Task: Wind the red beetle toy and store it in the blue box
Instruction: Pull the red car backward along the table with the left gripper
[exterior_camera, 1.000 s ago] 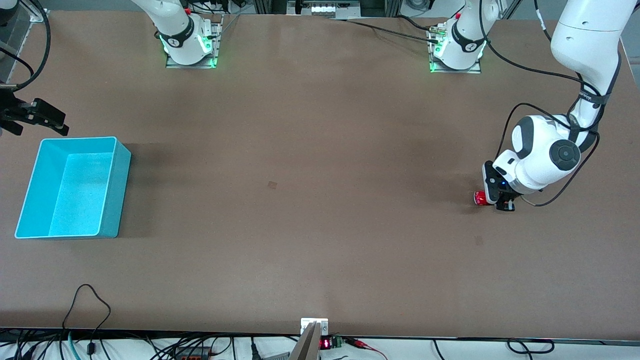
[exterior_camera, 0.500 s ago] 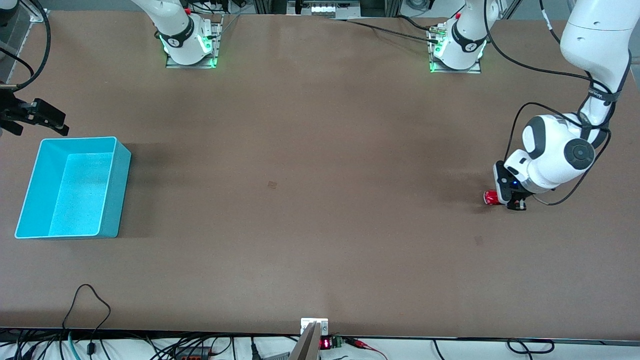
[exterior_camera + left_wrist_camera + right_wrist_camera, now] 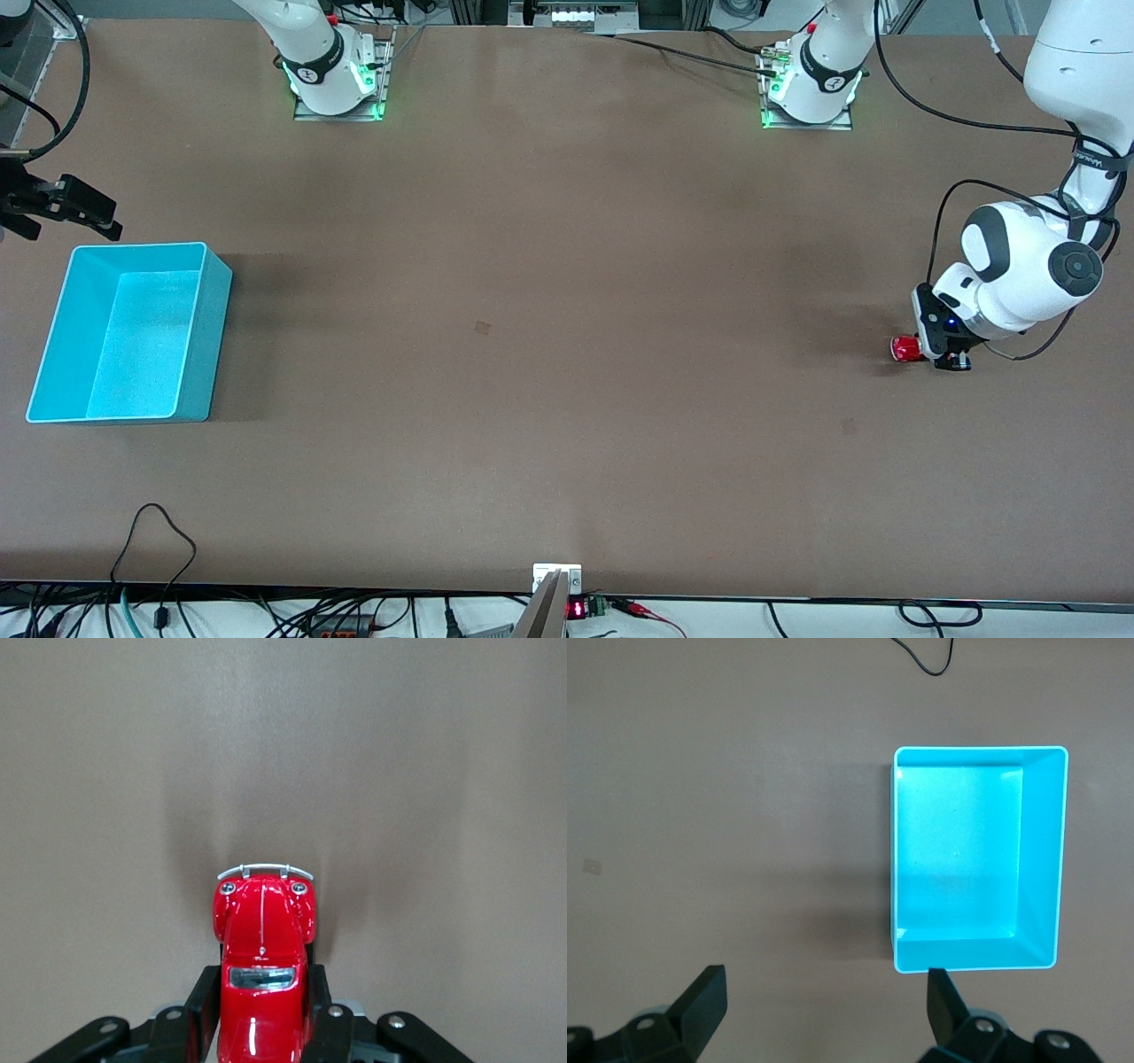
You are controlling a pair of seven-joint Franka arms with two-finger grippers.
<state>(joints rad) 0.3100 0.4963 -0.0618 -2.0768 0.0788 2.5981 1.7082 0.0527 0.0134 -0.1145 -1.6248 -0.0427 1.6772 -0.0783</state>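
Note:
The red beetle toy (image 3: pixel 904 348) sits low at the table surface near the left arm's end, held at its rear. My left gripper (image 3: pixel 941 352) is shut on it. In the left wrist view the toy (image 3: pixel 264 939) points away from the wrist, and the black fingers (image 3: pixel 205 997) press both of its sides. The blue box (image 3: pixel 205 337) stands empty at the right arm's end of the table. My right gripper (image 3: pixel 66 208) hangs open and empty beside the box, and the arm waits. The right wrist view shows the box (image 3: pixel 1041 859) past the open gripper (image 3: pixel 824 1001).
Brown table with the arm bases (image 3: pixel 337 84) along the edge farthest from the front camera. Cables (image 3: pixel 155 532) lie at the edge nearest to it. A small dark mark (image 3: pixel 482 327) is mid-table.
My left gripper has slid along the table toward the left arm's end, with the red beetle toy in it. The right arm and the box have not moved.

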